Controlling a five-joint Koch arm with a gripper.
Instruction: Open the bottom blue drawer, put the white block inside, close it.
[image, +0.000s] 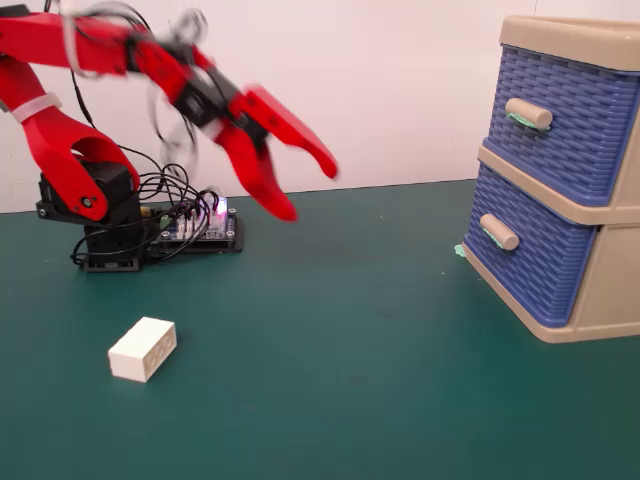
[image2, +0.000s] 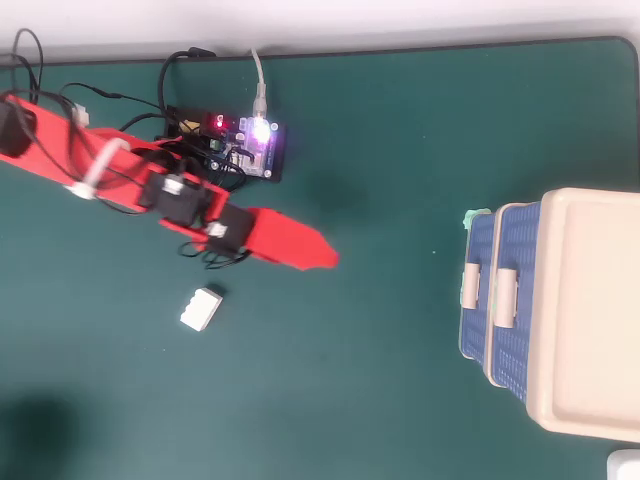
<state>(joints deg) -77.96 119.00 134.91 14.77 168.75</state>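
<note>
Dark green mat (image: 350, 380) on the table with a plain white wall (image: 380, 90) behind it, pretty bare setup. The red arm (image: 60, 50) is stretched out from its base at the left of the fixed view, upper link going up and the forearm reaching sideways toward the middle of the mat, a bit motion-blurred. The gripper (image: 308, 188) is up in the air, angled downward, and its two red jaws are clearly spread apart in the fixed view, one tip higher and further right, the other lower, nothing between them. From the overhead view the gripper (image2: 325, 258) looks like one long red wedge pointing right, so you can't see the gap from there. The white block (image: 142, 349) is lying flat on the mat, near the front left in the fixed view, well apart from the gripper; overhead, the white block (image2: 201, 308) sits just below the forearm's line. The bottom blue drawer (image: 530, 250) is pushed in, closed, beige handle sticking out, over at the far right in the beige cabinet (image: 610, 270). The upper blue drawer (image: 565, 120) is closed too. A little circuit board (image2: 245, 148) with lit LEDs and wires sits next to the arm's base.
</note>
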